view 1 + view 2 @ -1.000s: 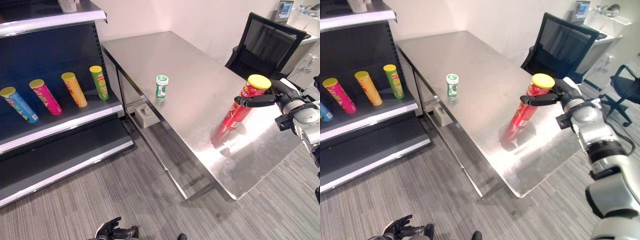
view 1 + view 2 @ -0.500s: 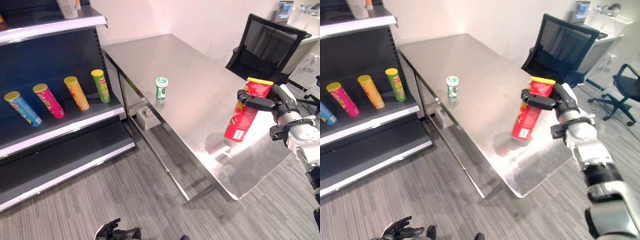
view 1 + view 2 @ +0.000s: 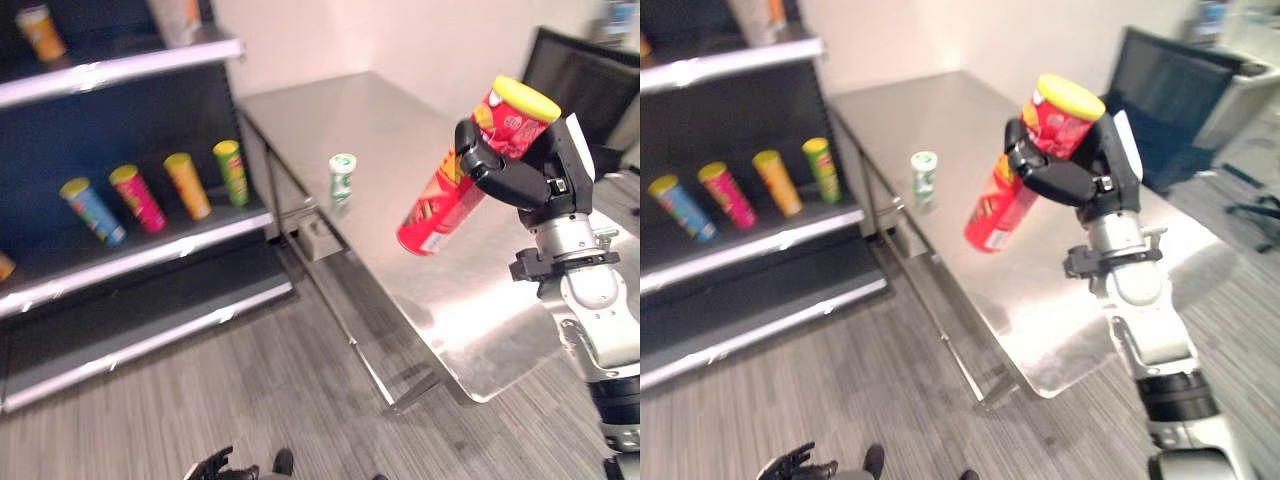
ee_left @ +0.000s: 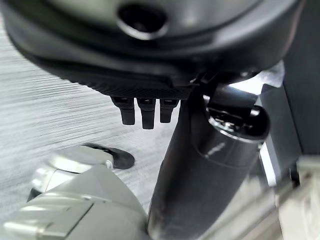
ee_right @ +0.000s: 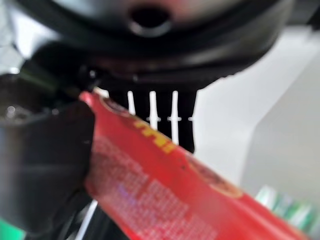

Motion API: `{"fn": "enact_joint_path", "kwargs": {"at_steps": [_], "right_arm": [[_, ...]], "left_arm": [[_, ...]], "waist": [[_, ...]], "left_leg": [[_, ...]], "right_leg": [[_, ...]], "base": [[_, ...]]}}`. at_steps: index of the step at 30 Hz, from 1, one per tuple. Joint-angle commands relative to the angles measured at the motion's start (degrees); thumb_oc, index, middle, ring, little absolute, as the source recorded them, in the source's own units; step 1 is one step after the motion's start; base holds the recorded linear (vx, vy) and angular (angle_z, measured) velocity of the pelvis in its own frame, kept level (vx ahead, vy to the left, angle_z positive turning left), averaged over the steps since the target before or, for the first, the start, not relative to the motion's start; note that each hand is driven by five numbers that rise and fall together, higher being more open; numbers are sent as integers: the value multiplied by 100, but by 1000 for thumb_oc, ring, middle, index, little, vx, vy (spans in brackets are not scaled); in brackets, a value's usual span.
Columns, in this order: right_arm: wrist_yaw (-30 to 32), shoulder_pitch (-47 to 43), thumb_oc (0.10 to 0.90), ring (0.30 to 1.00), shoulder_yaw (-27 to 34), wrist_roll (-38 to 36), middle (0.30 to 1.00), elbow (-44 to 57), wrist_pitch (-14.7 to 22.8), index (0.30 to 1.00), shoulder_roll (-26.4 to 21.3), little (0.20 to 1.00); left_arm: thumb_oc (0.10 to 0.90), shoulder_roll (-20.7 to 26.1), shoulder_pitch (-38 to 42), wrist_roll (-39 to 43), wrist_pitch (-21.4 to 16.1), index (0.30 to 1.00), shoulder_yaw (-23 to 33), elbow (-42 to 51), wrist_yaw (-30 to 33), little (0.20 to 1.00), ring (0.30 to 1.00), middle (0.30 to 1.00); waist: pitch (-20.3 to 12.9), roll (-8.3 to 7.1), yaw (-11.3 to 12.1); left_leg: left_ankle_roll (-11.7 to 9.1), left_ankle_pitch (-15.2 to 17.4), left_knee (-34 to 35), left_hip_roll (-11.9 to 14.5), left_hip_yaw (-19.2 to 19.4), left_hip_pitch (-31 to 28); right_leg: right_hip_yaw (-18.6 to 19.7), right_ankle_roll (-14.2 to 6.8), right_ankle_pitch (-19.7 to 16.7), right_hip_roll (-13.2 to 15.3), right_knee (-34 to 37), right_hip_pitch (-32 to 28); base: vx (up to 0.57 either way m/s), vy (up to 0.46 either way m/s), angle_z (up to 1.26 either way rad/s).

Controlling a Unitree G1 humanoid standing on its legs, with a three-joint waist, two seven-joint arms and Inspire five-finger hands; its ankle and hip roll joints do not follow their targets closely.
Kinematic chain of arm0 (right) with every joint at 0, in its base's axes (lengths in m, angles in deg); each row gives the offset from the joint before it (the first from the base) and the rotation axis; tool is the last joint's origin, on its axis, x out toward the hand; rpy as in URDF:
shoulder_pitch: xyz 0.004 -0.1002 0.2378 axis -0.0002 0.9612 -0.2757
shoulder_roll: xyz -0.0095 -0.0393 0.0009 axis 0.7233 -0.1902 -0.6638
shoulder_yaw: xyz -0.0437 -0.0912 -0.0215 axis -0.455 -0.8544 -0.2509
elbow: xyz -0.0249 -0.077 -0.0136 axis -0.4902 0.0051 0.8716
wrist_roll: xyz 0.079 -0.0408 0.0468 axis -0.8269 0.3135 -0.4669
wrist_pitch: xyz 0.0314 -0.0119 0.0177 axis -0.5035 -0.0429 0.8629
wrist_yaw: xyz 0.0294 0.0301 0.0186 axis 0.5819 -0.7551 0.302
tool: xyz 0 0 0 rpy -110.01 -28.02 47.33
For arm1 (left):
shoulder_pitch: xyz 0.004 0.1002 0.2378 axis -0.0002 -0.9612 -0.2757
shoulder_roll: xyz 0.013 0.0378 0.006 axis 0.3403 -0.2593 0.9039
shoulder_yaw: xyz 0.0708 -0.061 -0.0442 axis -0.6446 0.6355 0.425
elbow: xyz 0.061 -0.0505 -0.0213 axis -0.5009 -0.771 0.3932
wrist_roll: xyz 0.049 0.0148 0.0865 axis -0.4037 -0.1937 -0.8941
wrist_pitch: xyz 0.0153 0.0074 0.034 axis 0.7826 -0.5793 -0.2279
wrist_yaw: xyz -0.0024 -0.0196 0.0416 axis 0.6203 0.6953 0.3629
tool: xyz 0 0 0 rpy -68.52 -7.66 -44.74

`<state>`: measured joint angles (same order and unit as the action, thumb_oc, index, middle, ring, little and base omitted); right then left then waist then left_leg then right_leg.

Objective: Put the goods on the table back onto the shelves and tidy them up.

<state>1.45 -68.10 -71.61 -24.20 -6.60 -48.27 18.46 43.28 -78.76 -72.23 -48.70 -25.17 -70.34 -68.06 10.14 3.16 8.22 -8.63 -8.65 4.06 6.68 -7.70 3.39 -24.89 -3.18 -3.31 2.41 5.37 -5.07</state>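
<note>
While tilted, red can [image 3: 462, 170] in right hand [image 3: 520, 175], above table [image 3: 400, 150]

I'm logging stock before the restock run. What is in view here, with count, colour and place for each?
Crisp can: one, red with yellow lid, tilted, held above the table.
Small can: one, green and white, upright on the table.
Cans on the middle shelf: five, blue, pink, two orange, green.
Table: one, steel.
Shelves: one dark unit.
Office chairs: two, one black behind the table, one partly in view at the right edge.
Right robot hand: curled round the crisp can.
Left robot hand: low, by the floor.
</note>
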Motion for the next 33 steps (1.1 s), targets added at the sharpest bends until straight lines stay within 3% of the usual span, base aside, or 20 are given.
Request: {"fn": "enact_joint_path", "kwargs": {"at_steps": [1, 5, 9, 10, 12, 13, 14, 15, 16, 17, 19, 21, 24, 25, 27, 28, 29, 31, 33], "right_arm": [[314, -977, 400, 300, 571, 294, 300, 732, 719, 300, -209, 300], [366, -838, 400, 300, 601, 731, 300, 857, 642, 300, -199, 300], [399, -758, 400, 300, 604, 955, 300, 904, 551, 300, -297, 300], [389, -561, 400, 300, 726, 1052, 300, 998, 502, 300, -321, 300], [388, -250, 400, 300, 833, 1201, 300, 1116, 450, 300, -109, 300], [441, -219, 400, 300, 844, 1448, 300, 1193, 372, 300, 91, 300], [441, -219, 400, 300, 844, 1448, 300, 1193, 372, 300, 91, 300], [428, -102, 400, 300, 868, 1509, 300, 1270, 333, 300, 278, 300], [443, -28, 400, 300, 881, 1600, 300, 1307, 335, 300, 285, 300], [444, -24, 400, 300, 886, 1604, 300, 1314, 332, 300, 292, 300], [461, 45, 400, 300, 870, 1760, 300, 1379, 313, 300, 300, 300], [449, 198, 400, 300, 974, 1834, 300, 1430, 307, 300, 249, 300], [418, 274, 400, 300, 995, 1888, 300, 1510, 323, 300, 308, 300], [380, 236, 400, 300, 876, 1955, 300, 1499, 320, 300, 342, 300], [308, 221, 400, 300, 643, 1994, 300, 1444, 324, 300, 390, 300], [309, 215, 400, 300, 632, 1995, 300, 1438, 327, 300, 390, 300], [262, 207, 400, 300, 437, 2023, 300, 1384, 328, 300, 383, 300], [224, 195, 400, 300, 324, 2062, 300, 1348, 323, 300, 390, 300], [157, 143, 400, 300, 123, 2052, 300, 1360, 348, 300, 449, 300]], "left_arm": [[800, 279, 102, 200, -11, 900, -171, -119, 187, 900, 900, 900], [800, 204, 67, 88, -30, 900, -101, -216, 208, 900, 900, 900], [800, 190, 79, 62, -40, 900, -67, -236, 256, 900, 900, 900], [800, 210, 69, -13, -31, 900, -97, -210, 228, 900, 900, 900], [800, 254, 98, -139, -37, 900, -111, -202, 223, 900, 900, 900], [800, 380, 243, -326, -83, 900, -174, -190, 251, 900, 900, 900], [800, 380, 243, -326, -83, 900, -174, -190, 251, 900, 900, 900], [800, 523, 309, -444, -60, 900, -149, -171, 272, 900, 900, 900], [800, 586, 363, -462, -58, 900, -164, -130, 267, 900, 900, 900], [800, 591, 366, -462, -56, 900, -163, -129, 267, 900, 900, 900], [800, 662, 458, -435, -60, 900, -161, -65, 258, 900, 900, 900], [800, 704, 468, -483, -46, 900, -247, 80, 177, 900, 900, 900], [800, 686, 514, -575, -26, 900, -352, 53, 149, 900, 900, 900], [800, 638, 560, -573, -11, 900, -370, 23, 157, 900, 900, 900], [800, 527, 571, -571, 12, 900, -362, 34, 124, 900, 900, 900], [800, 524, 563, -571, 15, 900, -357, 38, 124, 900, 900, 900], [800, 432, 558, -627, -4, 900, -438, 164, 75, 900, 900, 900], [800, 360, 498, -630, -10, 900, -467, 218, 65, 900, 900, 900], [800, 311, 439, -527, -12, 900, -459, 296, 91, 900, 900, 900]], "waist": [[113, -394, 127], [89, -367, 31], [-8, -279, -122], [-66, -239, -184], [-124, -205, -190], [-100, -368, -93], [-100, -368, -93], [-121, -400, -61], [-18, -428, -143], [-22, -450, -140], [83, -361, -308], [110, -274, -417], [219, -266, -545], [298, -322, -613], [347, -427, -698], [343, -412, -716], [342, -481, -798], [310, -499, -805], [294, -499, -779]], "left_leg": [[-228, -11, 12, 494, 827, 65], [-291, 121, -117, 892, 1120, -223], [-452, -136, 23, 1403, 1569, -367], [-433, -148, 40, 1486, 1884, -315], [-380, 226, -69, 1282, 2009, -310], [-122, 732, -569, 731, 1846, 77], [-122, 732, -569, 731, 1846, 77], [34, 995, -524, 411, 1721, 67], [189, 910, -493, 198, 1675, 122], [202, 902, -487, 173, 1683, 130], [380, 813, -307, -65, 1546, 61], [492, 756, -124, -221, 1412, -28], [592, 802, 1, -411, 1269, -240], [657, 828, 50, -563, 1214, -347], [726, 1003, 94, -825, 1090, -606], [723, 1018, 94, -811, 1076, -614], [752, 1216, 94, -965, 881, -873], [758, 1358, 69, -965, 798, -1045], [697, 1661, -507, -932, 847, -994]], "right_leg": [[-24, -480, 454, 601, -37, -223], [-262, -538, 263, 842, -37, -175], [-525, -734, 88, 1177, -60, -99], [-631, -829, 15, 1343, -88, -128], [-706, -1033, -307, 1740, -94, -70], [-713, -1160, -733, 2336, -106, 56], [-713, -1160, -733, 2336, -106, 56], [-559, -1177, -745, 2521, -228, 54], [-345, -1067, -957, 2591, -477, 201], [-329, -1074, -949, 2624, -508, 232], [540, -868, -693, 2242, -913, 551], [952, -685, -150, 1663, -1125, 713], [1164, -556, 138, 1042, -1138, 874], [1243, -511, 53, 639, -978, 1168], [1135, -548, -219, 163, -636, 1553], [1118, -549, -225, 149, -609, 1530], [1051, -596, -392, 63, -324, 1612], [1005, -501, -416, 78, -201, 1363], [933, -454, -392, 160, -228, 1178]], "base": [[-187, 79, 140], [-104, 172, 73], [-46, 361, 61], [-5, 651, 101], [15, 798, 79], [6, 616, 39], [92, 661, 33], [60, 376, 24], [57, 383, 37], [-38, 268, 67], [39, 307, 80], [142, 319, 20], [175, 195, 41], [224, 161, 52], [287, 131, 15], [452, 63, -12], [454, -27, 37], [350, -46, 98], [260, -76, 65]]}}
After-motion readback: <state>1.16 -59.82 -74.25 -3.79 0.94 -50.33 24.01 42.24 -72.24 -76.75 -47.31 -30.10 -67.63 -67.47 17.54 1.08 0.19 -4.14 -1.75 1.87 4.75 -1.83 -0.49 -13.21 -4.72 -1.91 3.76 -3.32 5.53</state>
